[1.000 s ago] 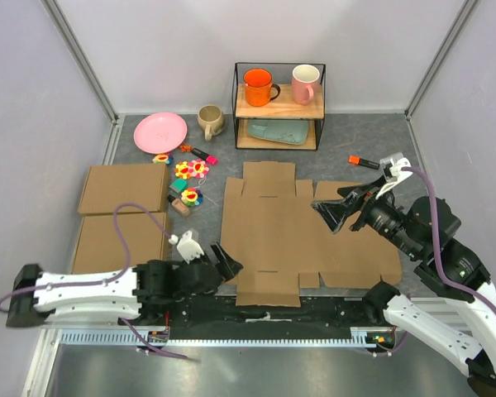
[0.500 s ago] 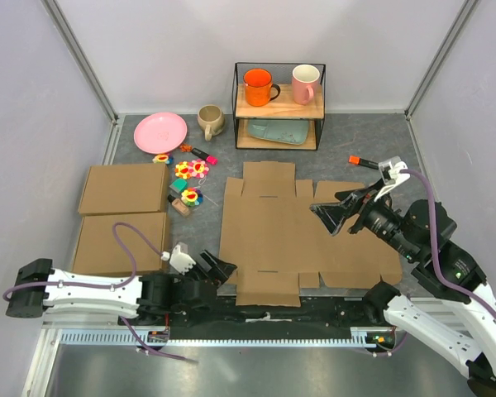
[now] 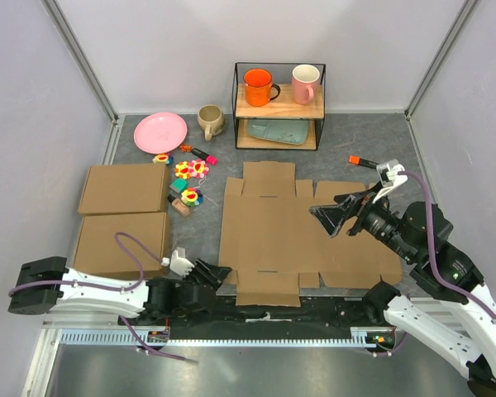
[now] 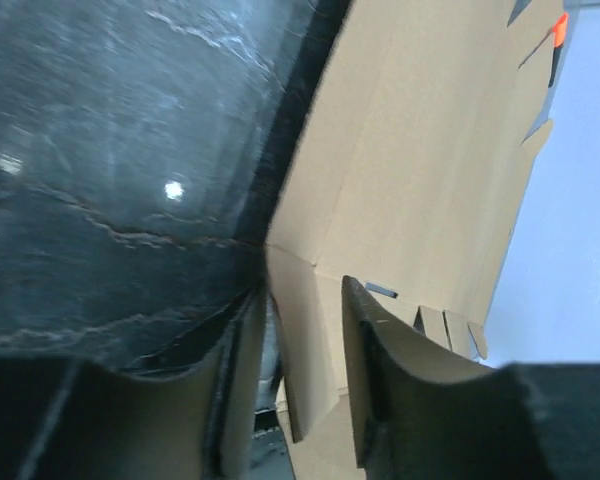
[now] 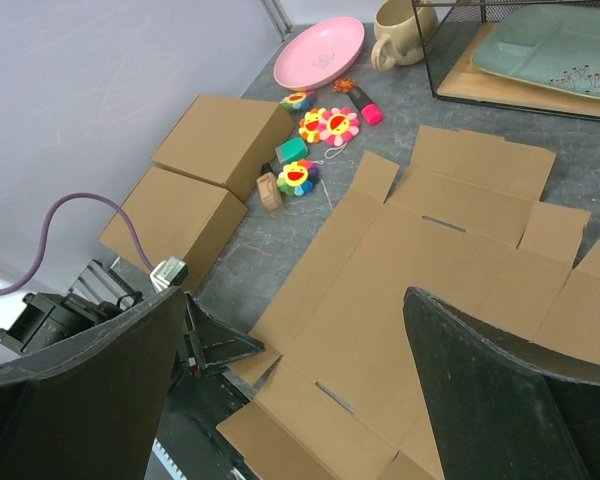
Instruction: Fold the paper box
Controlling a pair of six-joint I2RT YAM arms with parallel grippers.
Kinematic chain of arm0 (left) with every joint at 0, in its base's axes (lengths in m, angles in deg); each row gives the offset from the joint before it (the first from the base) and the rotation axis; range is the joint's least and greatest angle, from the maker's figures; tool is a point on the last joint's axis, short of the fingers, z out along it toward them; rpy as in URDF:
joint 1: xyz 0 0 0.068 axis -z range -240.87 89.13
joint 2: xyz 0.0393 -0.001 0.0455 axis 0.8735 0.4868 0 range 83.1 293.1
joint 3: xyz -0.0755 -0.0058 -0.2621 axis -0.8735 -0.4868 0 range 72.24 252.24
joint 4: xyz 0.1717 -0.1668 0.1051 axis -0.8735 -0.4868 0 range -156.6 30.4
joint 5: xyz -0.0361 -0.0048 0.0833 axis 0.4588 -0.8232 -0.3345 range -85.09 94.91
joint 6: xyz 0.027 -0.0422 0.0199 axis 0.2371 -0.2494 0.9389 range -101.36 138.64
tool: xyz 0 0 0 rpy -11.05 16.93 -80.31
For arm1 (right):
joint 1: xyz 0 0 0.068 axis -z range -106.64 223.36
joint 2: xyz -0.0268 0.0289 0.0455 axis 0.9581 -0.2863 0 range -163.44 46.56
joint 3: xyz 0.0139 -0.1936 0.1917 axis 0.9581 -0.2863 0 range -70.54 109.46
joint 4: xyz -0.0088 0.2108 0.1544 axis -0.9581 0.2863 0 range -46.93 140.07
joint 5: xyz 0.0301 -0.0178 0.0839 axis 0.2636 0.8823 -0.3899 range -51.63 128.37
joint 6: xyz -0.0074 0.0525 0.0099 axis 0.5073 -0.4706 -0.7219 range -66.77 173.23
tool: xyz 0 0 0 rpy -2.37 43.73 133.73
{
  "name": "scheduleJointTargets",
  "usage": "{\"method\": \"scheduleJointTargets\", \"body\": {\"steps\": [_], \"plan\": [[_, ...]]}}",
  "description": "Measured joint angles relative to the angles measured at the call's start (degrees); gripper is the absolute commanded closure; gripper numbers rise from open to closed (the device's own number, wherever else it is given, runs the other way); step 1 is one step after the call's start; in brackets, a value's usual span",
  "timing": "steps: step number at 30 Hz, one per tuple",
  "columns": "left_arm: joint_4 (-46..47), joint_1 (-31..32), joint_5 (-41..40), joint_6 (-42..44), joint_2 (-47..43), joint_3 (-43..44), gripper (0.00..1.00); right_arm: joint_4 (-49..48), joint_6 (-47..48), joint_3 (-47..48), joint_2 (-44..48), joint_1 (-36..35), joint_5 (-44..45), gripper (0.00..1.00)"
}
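At seven o'clock on the paper box (image 3: 269, 231), the left gripper (image 3: 221, 273), half-spread, straddles its corner, likely to lift it.

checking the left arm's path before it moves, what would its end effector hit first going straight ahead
The flat brown die-cut cardboard sheet: its near left corner seems to lie right between the left end effector's tips, so it would meet that first.

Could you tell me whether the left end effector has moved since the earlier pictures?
Yes. In the top view the left end effector has come down, staying by the near-left corner of the paper box.
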Motion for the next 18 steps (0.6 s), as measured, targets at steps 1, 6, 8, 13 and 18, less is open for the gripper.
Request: {"method": "scheduleJointTargets", "body": {"steps": [1, 6, 8, 13, 18], "plan": [[-0.2, 0.0, -0.1, 0.0, -1.4, -0.8, 0.7, 0.0, 0.0, -0.1, 0.2, 0.0, 0.0, 0.02], [-1.5, 0.0, -0.9, 5.4, -9.5, -1.7, 0.98, 0.1, 0.0, -0.1, 0.5, 0.0, 0.0, 0.02], [-3.1, 0.0, -1.6, 12.5, -13.4, -0.3, 0.98, 0.4, 0.0, 0.0, 0.5, 0.0, 0.1, 0.02], [-5.6, -0.1, -2.7, 37.5, -17.4, 15.4, 0.98, 2.9, 0.9, 4.5, -1.2, 0.0, 0.5, 0.02], [-7.8, -0.2, -0.8, 62.5, -12.2, 40.7, 0.98, 5.3, 3.3, 15.0, -2.9, 0.0, 2.0, 0.02]]}}
